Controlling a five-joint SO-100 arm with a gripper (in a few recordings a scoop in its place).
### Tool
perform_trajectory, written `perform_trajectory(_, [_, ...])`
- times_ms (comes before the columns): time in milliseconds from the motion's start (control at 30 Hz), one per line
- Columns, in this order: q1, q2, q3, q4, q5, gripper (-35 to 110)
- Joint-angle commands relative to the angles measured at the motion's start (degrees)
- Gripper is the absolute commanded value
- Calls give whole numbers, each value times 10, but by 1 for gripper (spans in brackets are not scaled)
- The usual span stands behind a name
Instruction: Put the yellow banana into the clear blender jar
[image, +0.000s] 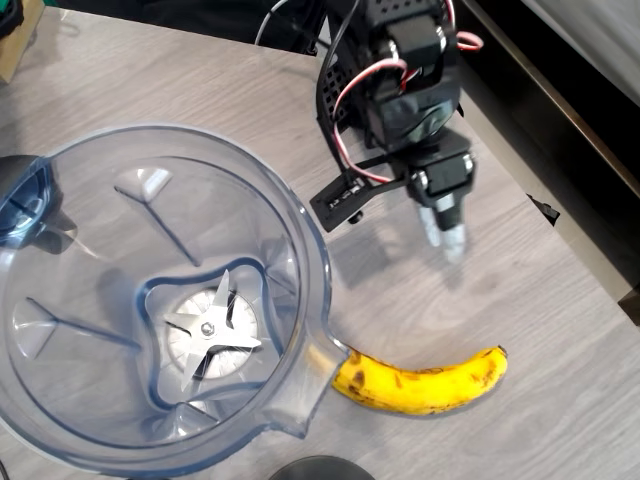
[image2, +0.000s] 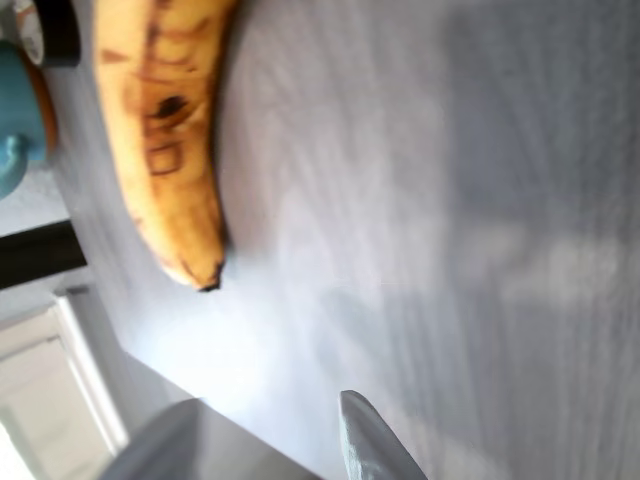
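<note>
The yellow banana (image: 420, 382) lies flat on the grey wood table, its speckled curve opening upward and its left end touching the base of the clear blender jar's spout. In the wrist view the banana (image2: 165, 130) fills the upper left, dark tip pointing down. The jar (image: 100, 250) stands at the left, with only its steel blade (image: 212, 335) at the bottom. My gripper (image: 447, 232) hangs above the table, well above the banana in the overhead picture and apart from it. In the wrist view my gripper (image2: 268, 425) is only slightly open with bare table between the fingers.
A dark blue-grey part of the jar sits at its left rim. A dark round object (image: 320, 468) peeks in at the bottom edge. The table's right edge (image: 560, 215) runs diagonally beside the arm, with a dark drop beyond it.
</note>
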Motion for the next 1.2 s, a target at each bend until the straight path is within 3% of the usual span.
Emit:
perform_trajectory(0, [-3,-319,-270,25,27,31])
perform_trajectory(267, [16,-714,-769,185,100,34])
perform_trajectory(400, [23,-855,-918,252,132,34])
perform_trajectory(833, [47,-1012,-951,288,149,39])
perform_trajectory(1167, [70,-1066,-952,250,140,39])
